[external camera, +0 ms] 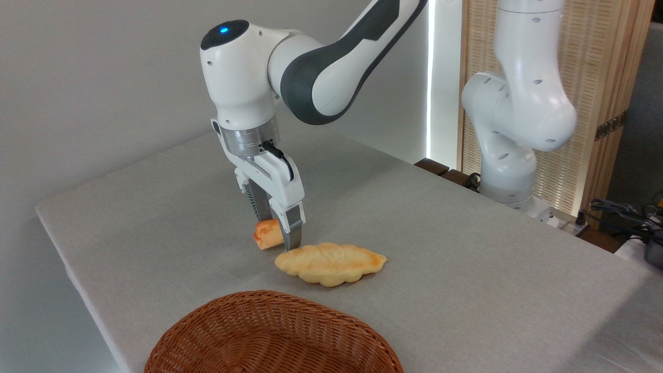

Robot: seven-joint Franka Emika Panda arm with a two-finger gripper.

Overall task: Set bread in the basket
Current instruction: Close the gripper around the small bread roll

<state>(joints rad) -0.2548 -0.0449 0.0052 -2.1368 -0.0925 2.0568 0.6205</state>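
arm: we see one white panda arm reaching down from the upper middle, wrist vertical, over the grey cloth-covered table [466, 248].
gripper: the gripper [277, 228] points straight down, its fingers astride the small bun; the near finger [293, 230] covers the bun's right part, the far finger shows behind it. we cannot see the contact faces themselves, so we cannot tell whether the fingers are closed onto the bun.
bread: the bread [267, 234], an orange-golden chunk with a paler side, sits between the fingers on the cloth; it is not lifted clear.
basket: the basket [269, 336], reddish-brown wicker, lies at the near edge, partly cut off by the frame, well apart from the bun and slightly to its right.
other loaf: a flat, pale-yellow leaf-shaped loaf [331, 263] rests just beside the fingertips, on the near right, between bun and basket.
handling, as we judge it: the bun looks light and probably soft or slightly yielding, with a smooth glazed skin that could slip; a hold across its middle, on the two broad sides, with moderate squeeze, suits it best.
risk, as we judge it: the carry to the basket passes close to the flat loaf, so we would want height first.
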